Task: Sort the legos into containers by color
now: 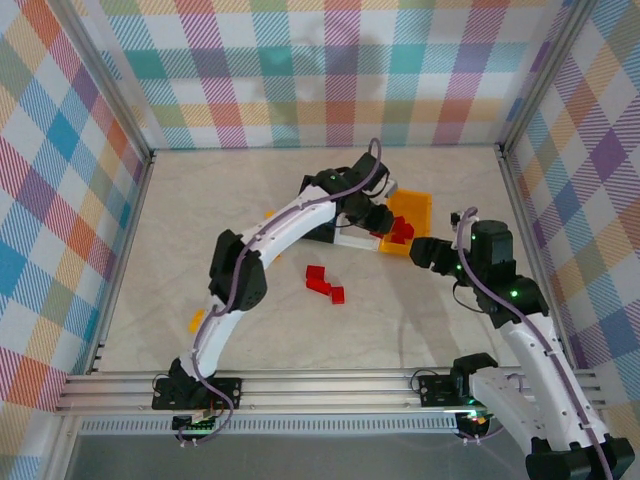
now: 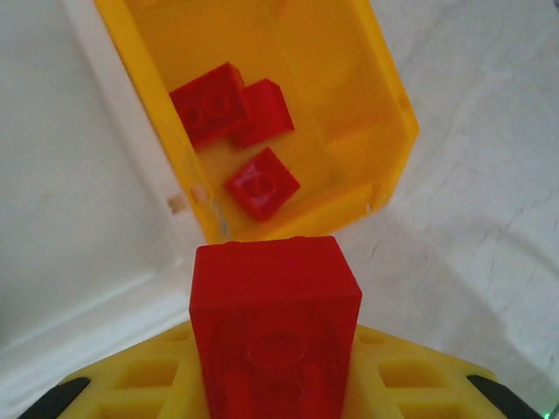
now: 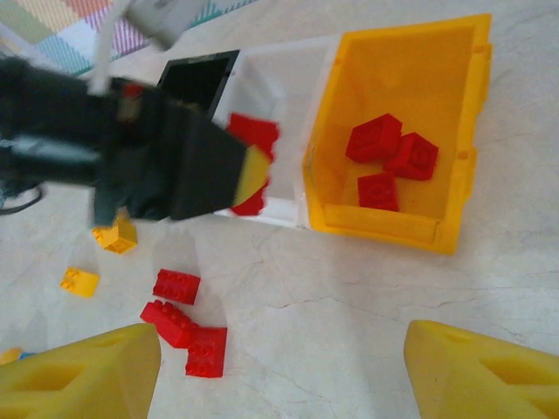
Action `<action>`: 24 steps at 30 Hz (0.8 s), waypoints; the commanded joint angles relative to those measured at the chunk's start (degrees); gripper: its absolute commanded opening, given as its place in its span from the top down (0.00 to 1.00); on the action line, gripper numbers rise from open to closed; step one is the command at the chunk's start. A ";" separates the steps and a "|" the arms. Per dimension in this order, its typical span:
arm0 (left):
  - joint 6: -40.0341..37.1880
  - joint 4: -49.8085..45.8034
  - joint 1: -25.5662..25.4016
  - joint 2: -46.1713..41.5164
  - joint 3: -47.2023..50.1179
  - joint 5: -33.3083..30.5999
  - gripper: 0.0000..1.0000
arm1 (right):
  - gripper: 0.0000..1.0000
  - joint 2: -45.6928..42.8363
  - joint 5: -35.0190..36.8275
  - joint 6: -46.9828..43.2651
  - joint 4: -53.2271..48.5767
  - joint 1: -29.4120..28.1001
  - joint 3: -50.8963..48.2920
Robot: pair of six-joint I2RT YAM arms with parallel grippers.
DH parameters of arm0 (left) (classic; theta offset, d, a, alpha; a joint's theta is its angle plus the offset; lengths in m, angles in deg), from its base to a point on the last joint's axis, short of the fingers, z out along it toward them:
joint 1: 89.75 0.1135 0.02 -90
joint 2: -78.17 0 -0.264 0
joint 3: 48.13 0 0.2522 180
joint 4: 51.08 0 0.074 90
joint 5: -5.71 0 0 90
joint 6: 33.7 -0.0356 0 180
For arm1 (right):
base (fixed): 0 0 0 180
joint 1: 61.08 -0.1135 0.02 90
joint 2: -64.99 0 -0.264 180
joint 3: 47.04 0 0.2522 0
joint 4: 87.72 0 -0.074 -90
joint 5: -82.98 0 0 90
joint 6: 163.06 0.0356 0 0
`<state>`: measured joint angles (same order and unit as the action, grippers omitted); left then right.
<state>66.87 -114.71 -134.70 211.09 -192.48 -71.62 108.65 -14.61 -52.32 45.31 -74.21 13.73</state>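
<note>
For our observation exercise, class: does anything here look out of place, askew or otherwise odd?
Nothing looks damaged. One oddity: the yellow-orange bin holds three red bricks, not yellow ones, and the left end effector grips another red brick near it. Loose red bricks lie unsorted on the table.

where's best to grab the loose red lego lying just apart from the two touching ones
Come straight down and close the right gripper on the two short ends of the red lego. It lies flat, studs up, with bare table at both ends, while one long side sits close to the two touching red legos, leaving little room for a finger.
</note>
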 commanded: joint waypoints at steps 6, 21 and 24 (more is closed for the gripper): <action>8.32 8.03 -0.24 10.42 -15.05 4.54 0.62 | 0.25 -1.38 -5.07 -2.79 0.94 -0.17 -0.33; 10.94 7.63 -0.16 13.94 -23.46 4.87 0.22 | 0.24 -4.14 -1.66 2.56 -6.39 -0.15 -0.16; 8.64 1.27 -0.12 9.64 -22.99 0.24 0.19 | 0.25 -1.14 -3.60 3.02 -7.74 -0.11 0.62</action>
<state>77.53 -107.52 -134.65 227.60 -213.99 -68.26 105.19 -17.19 -50.82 40.30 -74.21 13.33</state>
